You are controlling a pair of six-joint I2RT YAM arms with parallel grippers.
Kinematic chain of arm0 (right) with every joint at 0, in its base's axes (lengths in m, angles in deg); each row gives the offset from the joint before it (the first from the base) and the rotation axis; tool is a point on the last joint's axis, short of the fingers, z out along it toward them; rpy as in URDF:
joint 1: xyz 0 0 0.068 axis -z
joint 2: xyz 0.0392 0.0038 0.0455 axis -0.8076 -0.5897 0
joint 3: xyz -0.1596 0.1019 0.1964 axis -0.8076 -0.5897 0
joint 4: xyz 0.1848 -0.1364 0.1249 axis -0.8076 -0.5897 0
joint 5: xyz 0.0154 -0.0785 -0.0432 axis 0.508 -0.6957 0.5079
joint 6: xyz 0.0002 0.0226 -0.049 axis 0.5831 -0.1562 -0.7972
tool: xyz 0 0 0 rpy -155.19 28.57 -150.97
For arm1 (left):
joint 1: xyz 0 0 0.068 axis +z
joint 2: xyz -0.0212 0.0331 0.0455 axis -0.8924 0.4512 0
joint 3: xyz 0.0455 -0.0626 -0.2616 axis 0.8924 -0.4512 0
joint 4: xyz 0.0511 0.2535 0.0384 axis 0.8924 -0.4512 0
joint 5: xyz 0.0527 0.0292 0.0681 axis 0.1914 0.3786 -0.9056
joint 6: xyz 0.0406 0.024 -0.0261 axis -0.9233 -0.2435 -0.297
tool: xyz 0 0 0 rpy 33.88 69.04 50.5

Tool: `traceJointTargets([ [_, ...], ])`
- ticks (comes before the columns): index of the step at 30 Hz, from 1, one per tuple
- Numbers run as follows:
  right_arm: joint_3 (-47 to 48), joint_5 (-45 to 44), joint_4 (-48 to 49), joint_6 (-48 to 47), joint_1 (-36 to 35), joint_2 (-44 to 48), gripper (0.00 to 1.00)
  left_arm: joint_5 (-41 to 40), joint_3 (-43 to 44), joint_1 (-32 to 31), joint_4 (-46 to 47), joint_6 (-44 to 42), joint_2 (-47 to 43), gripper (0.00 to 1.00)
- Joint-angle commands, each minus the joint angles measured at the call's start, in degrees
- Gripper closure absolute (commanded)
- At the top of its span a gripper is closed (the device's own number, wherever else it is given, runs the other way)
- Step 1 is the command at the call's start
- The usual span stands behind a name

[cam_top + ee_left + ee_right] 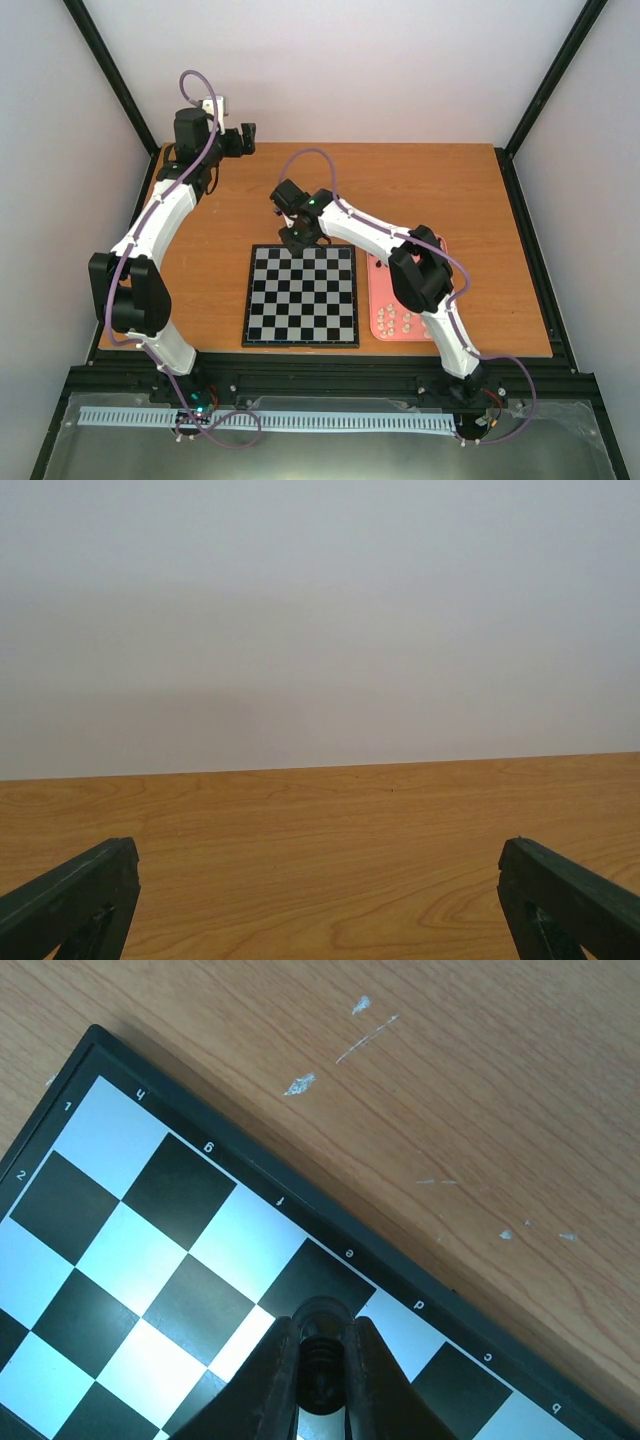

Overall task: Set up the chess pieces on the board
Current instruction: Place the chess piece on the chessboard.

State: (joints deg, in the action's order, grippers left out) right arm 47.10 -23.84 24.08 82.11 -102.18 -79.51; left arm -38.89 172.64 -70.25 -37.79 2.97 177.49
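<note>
The board (301, 296) lies flat in the middle of the table, with no pieces standing on the squares I can see. My right gripper (299, 238) hangs over its far edge, shut on a black chess piece (326, 1360). In the right wrist view the piece's base sits over the dark edge square marked "e" (322, 1278). Whether it touches the board (150, 1220) I cannot tell. My left gripper (243, 139) is at the far left corner of the table, open and empty; its fingers (75, 900) frame bare wood. Cream-white pieces (396, 320) lie in the pink tray.
The pink tray (378, 290) sits right of the board, partly hidden under my right arm. Bare wooden table (420, 190) stretches behind the board and shows in the left wrist view (320, 860). Black frame posts stand at the table's corners.
</note>
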Motion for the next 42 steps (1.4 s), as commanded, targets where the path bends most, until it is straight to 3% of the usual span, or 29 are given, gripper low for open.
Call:
traceJointTargets([
  [1,2.08,-1.23,-1.19,-0.61,-0.73,-1.18,0.93,0.59,0.42,0.3,1.27,0.52,-1.33,0.0],
  [42,4.73,-0.48,-0.83,-1.49,-0.37,-5.29,0.93,0.86,0.64,0.28,1.53,0.35,-0.38,0.0],
])
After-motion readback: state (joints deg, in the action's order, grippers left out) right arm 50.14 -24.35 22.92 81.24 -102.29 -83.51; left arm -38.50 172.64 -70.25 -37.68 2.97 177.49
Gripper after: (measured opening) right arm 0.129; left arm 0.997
